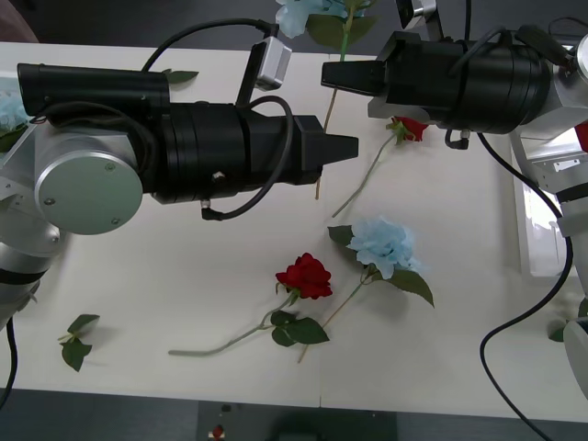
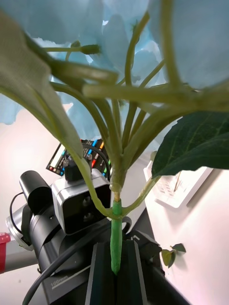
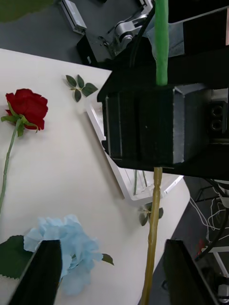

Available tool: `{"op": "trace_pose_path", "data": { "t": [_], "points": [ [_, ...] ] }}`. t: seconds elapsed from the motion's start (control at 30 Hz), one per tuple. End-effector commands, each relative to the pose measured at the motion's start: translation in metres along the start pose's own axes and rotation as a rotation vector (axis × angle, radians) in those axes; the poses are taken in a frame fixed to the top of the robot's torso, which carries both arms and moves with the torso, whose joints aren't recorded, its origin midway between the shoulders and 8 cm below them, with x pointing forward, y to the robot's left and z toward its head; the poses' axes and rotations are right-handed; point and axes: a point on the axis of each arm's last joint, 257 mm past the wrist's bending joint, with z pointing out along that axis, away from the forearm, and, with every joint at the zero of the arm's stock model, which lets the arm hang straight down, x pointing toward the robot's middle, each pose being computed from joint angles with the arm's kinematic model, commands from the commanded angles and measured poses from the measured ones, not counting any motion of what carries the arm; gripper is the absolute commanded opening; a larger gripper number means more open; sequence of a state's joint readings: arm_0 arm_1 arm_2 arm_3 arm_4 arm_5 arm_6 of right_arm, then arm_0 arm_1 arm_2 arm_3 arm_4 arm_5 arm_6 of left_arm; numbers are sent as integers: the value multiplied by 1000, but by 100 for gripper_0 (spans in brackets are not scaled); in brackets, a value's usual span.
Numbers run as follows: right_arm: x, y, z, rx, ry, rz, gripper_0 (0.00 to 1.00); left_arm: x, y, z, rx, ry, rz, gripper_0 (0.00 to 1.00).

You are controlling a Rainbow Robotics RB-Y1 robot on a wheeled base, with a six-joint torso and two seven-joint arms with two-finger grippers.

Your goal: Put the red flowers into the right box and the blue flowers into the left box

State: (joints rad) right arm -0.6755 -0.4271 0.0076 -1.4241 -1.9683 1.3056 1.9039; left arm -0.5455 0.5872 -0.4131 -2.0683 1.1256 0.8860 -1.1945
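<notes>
- While gripping the blue flower (image 1: 301, 13) by its stem in the right hand (image 1: 335, 75), shut tight above the far middle of the surface (image 1: 184, 303), hold that pinch firm until the other side has a hold of its own.
- Judged a hand-over: bound for the left box, so meant for the left hand (image 1: 344, 147), spread wide just beside the lower, yellowish run of the stem and not touching it.
- Centre the stem between the two black fingers (image 3: 44, 271) first, then close below the right hand's grip, on the bare stretch clear of leaves.
- Release on the right only once the left closure looks square. Thin and springy by the look of it, so likely to swing or twist if let go early.
- Carry it clear of the loose flowers below: a red rose (image 1: 305, 276) and a second blue flower (image 1: 384, 246) near the front, and another rose (image 1: 411, 129) half under the right arm.
- Right box (image 1: 537, 220): at the right edge of the surface, with thin stems lying inside, as seen from the left wrist view. A bit of red at its far end, likely a rose, too hidden to be sure.
- Left box (image 2: 164, 194): probably the white tray seen past the left arm, holding at least one thin stem. A pale blue head (image 1: 7, 108) at the far-left edge of the surface suggests a flower already lodged there.
</notes>
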Motion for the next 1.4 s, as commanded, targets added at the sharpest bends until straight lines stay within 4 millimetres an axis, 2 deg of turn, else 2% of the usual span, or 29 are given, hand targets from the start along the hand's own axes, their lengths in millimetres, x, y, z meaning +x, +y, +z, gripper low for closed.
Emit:
{"op": "trace_pose_path", "data": {
  "t": [0.03, 0.57, 0.6, 0.63, 0.67, 0.87, 0.93, 1.0, 1.03, 1.1, 1.13, 1.2, 1.27, 1.3, 1.37, 1.4],
  "points": [
    [-13, 25, 5, -39, -5, -29, 0, -12, -8, -7, 10, -10, -28, 0],
    [-13, 25, 5, -39, -5, -29, 0, -15, -8, -9, 12, -19, -32, 0],
    [-13, 25, 5, -39, -5, -29, 29, -15, -8, -9, 13, -21, -32, 0],
    [-13, 25, 5, -39, -5, -29, 76, -18, -7, -9, 11, -29, -27, 0],
    [-13, 25, 5, -39, -5, -29, 100, -18, -5, -10, 6, -34, -26, 0],
    [-13, 25, 5, -39, -5, -29, 100, -38, 17, -25, -65, -78, 18, 0],
    [-13, 25, 5, -39, -5, -29, 100, -49, 26, -35, -90, -101, 25, 0],
    [-13, 25, 5, -39, -5, -29, 100, -66, 45, -57, -142, -130, 26, 0],
    [-13, 25, 5, -39, -5, -29, 100, -70, 50, -63, -155, -134, 27, 0],
    [-13, 25, 5, -39, -5, -29, 100, -83, 73, -90, -228, -144, 22, 0],
    [-13, 25, 5, -39, -5, -29, 100, -84, 77, -95, -243, -144, 17, 0],
    [-13, 25, 5, -39, -5, -29, 100, -91, 98, -121, -307, -152, 2, 0],
    [-13, 25, 5, -39, -5, -29, 100, -95, 124, -154, -390, -164, -22, 0],
    [-6, 13, 0, -18, -3, -5, 100, -94, 136, -169, -428, -168, -34, 0],
    [-4, 7, -4, 3, -1, -3, 100, -94, 163, -205, -511, -188, -63, 0],
    [-8, 8, -5, 14, -2, -16, 100, -93, 170, -214, -530, -195, -74, 0]
  ]
}}
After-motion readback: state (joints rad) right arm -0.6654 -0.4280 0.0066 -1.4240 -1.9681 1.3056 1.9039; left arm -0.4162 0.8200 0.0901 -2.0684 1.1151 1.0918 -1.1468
